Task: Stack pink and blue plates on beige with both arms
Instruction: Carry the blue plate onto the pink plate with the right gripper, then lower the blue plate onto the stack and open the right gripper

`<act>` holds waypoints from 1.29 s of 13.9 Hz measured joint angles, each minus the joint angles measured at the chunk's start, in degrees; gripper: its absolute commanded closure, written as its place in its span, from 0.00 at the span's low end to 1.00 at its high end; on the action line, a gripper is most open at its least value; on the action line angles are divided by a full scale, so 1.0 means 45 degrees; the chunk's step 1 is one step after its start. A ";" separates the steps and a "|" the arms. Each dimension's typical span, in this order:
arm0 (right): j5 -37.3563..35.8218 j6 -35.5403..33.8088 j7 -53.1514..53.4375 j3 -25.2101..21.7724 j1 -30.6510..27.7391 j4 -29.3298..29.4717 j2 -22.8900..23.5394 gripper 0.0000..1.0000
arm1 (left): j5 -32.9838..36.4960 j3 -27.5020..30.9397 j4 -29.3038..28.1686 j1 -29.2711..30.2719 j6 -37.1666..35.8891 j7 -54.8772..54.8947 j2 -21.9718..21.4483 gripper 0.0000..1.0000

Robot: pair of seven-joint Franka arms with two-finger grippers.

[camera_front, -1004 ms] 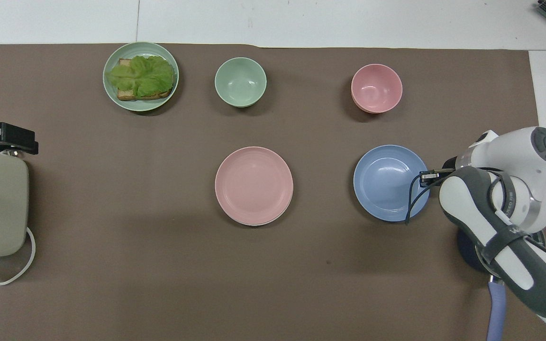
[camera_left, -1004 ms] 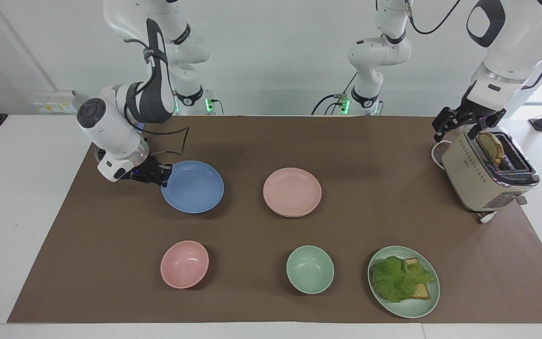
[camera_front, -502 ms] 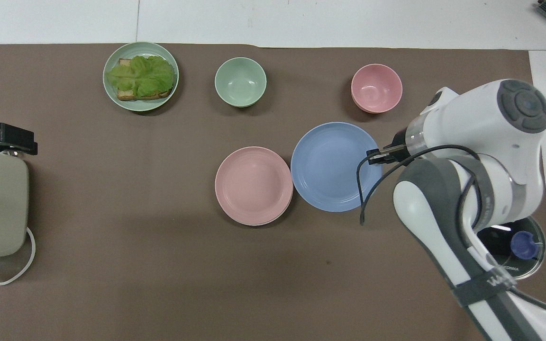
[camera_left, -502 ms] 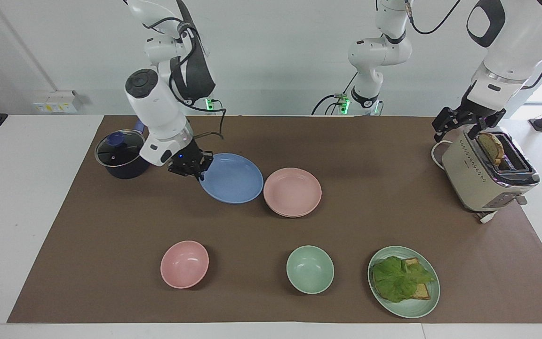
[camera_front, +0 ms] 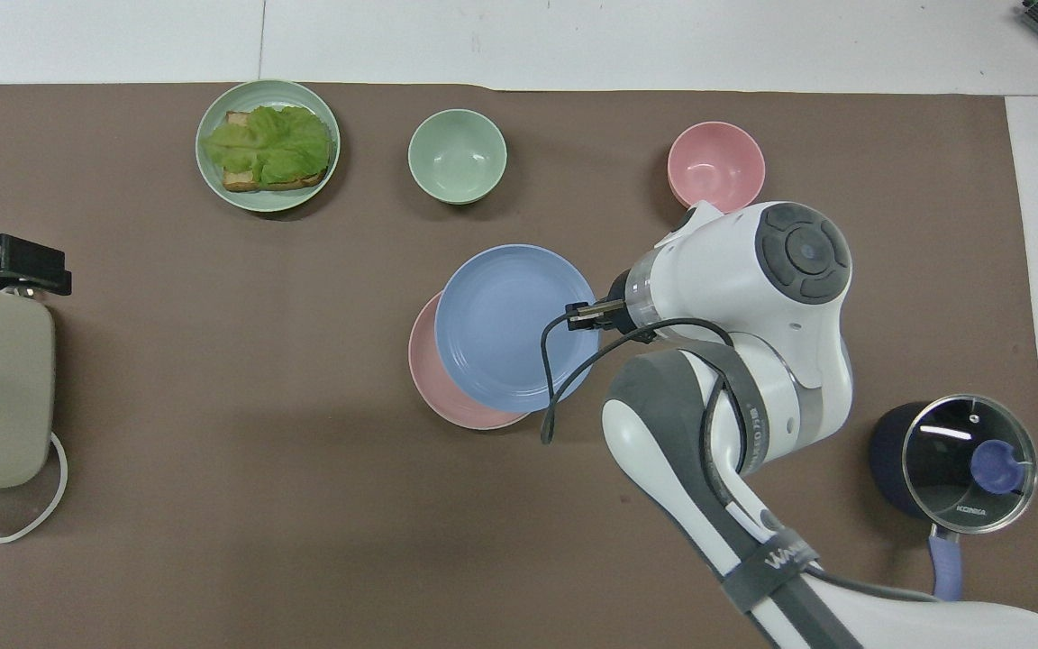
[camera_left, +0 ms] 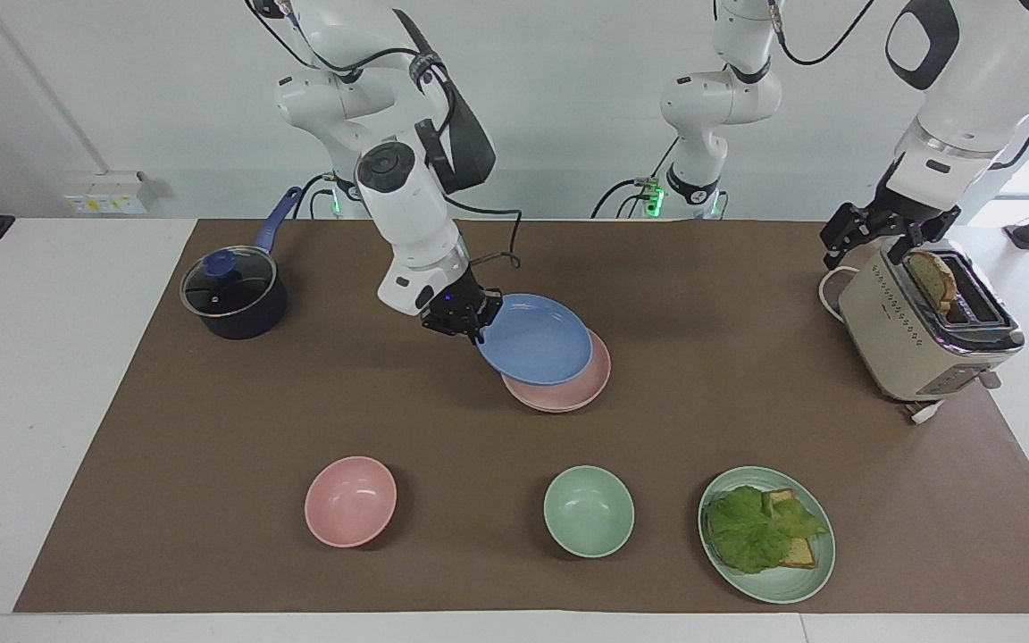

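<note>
Now the right tool point(camera_left: 470, 323) is clamped on the rim of the blue plate point(camera_left: 534, 339), at the edge toward the right arm's end of the counter, and carries it raised and slightly tilted over the pink plate point(camera_left: 581, 386). A second ago this plate lay flat on the brown mat point(camera_left: 211, 500), well apart from the pink one, beside the dark saucepan point(camera_left: 233, 293). Since then the right arm has lifted it and swung it toward the middle of the counter, so that it now covers most of the pink plate in the overhead view. Only a crescent of pink shows past the blue rim.

A thin pale edge under the pink plate may be the beige plate, but I cannot tell for certain. If so, the pink plate is already stacked and the blue one is the last to go. It is not yet centred or set down.

The left tool point(camera_left: 876, 234) hangs open over the toaster point(camera_left: 916, 344), just beside the slice of toast point(camera_left: 934, 279) standing in its slot, waiting, unchanged over the same second.
</note>
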 measured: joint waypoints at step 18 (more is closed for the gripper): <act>0.0651 0.0953 -0.0076 -0.0048 0.0629 -0.0033 0.1613 1.00 | 0.0000 0.0000 0.0000 0.0000 -0.0011 0.0000 0.0000 0.00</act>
